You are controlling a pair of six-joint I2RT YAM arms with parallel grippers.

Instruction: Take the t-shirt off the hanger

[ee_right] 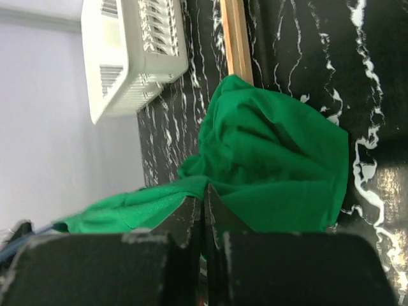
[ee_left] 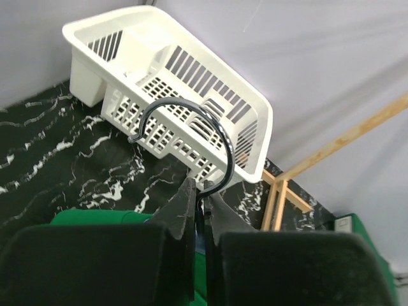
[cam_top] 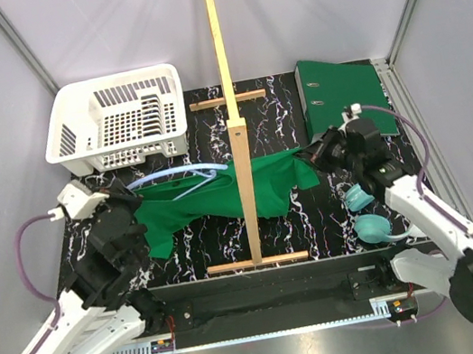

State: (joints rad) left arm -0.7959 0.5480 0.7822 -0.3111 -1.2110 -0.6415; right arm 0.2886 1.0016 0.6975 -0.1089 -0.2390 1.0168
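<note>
The dark green t-shirt (cam_top: pixel 261 186) is stretched across the black marbled table, passing the wooden pole. The light-blue hanger (cam_top: pixel 173 172) shows bare at the shirt's upper left edge; its far end is bare too, just left of the pole. My left gripper (cam_top: pixel 127 196) is shut on the neck of the hanger, and in the left wrist view its dark metal hook (ee_left: pixel 191 115) curls up out of the closed gripper (ee_left: pixel 203 189). My right gripper (cam_top: pixel 313 154) is shut on the shirt's right end, with a fold of the t-shirt (ee_right: pixel 274 166) pinched at the closed gripper (ee_right: pixel 204 195).
A tall wooden pole stand (cam_top: pixel 232 123) rises mid-table, with its base bars front and back. The white basket (cam_top: pixel 117 120) sits at the back left, a green binder (cam_top: pixel 341 94) at the back right. Two teal objects (cam_top: pixel 368 218) lie beside the right arm.
</note>
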